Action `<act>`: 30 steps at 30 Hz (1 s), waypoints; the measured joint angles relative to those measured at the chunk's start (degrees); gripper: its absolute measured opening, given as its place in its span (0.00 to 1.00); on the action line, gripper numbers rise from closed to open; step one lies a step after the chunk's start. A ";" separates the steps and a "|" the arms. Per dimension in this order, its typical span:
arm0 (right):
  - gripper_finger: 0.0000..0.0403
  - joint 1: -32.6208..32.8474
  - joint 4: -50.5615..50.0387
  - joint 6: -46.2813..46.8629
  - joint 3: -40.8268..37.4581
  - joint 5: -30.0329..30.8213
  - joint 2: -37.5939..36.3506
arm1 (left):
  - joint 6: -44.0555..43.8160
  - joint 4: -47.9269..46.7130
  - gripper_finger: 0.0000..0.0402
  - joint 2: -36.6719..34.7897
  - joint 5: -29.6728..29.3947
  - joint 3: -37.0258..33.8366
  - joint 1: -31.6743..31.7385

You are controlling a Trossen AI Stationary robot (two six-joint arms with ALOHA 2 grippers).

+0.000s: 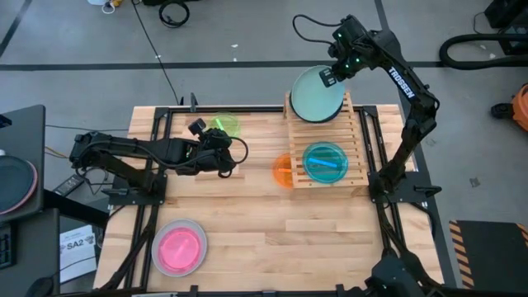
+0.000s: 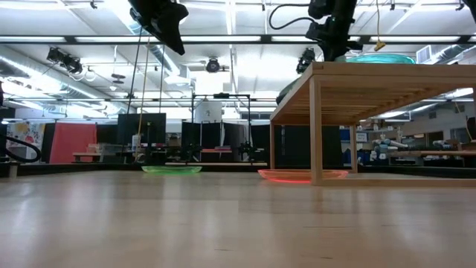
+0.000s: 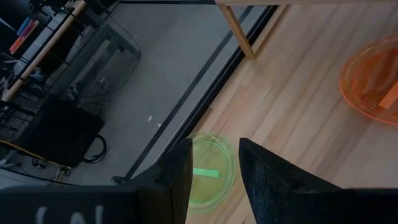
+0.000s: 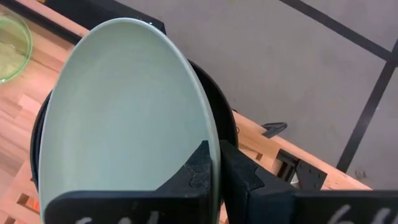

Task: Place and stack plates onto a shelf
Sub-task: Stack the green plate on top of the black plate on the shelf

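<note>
The shelf (image 1: 351, 144) of pale slats stands at the table's far right. A black plate (image 4: 219, 106) lies on its far end, with a mint green plate (image 1: 316, 95) over it. My right gripper (image 1: 329, 77) is shut on the mint plate. A cyan plate (image 1: 324, 162) lies on the shelf's near end. An orange plate (image 1: 281, 170) lies on the table, partly under the shelf's left side. My left gripper (image 3: 214, 180) hangs open above the table, next to a green plate (image 1: 223, 125) that lies flat. My right gripper pinches the mint green plate's far rim (image 4: 210, 140) between its two fingers, one above the rim and one below. The fingers come from the table's far side, slanting steeply down. The plate lies over the black plate; whether it rests on it I cannot tell.
A pink plate (image 1: 178, 247) lies in a pale grey plate (image 1: 198, 229) at the table's near left. The table's middle and near right are bare wood (image 1: 313, 239). Black frame rails (image 1: 157, 157) run along the table's left and right sides.
</note>
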 joint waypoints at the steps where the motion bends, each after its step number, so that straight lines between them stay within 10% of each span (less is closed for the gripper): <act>1: 0.07 0.00 0.00 0.00 0.00 0.00 0.00 | 0.00 0.00 0.34 0.00 0.00 0.00 0.00; 30: 0.08 -1.95 5.25 -0.48 -9.75 0.87 0.48 | -0.02 0.01 0.34 0.00 -0.01 0.00 0.00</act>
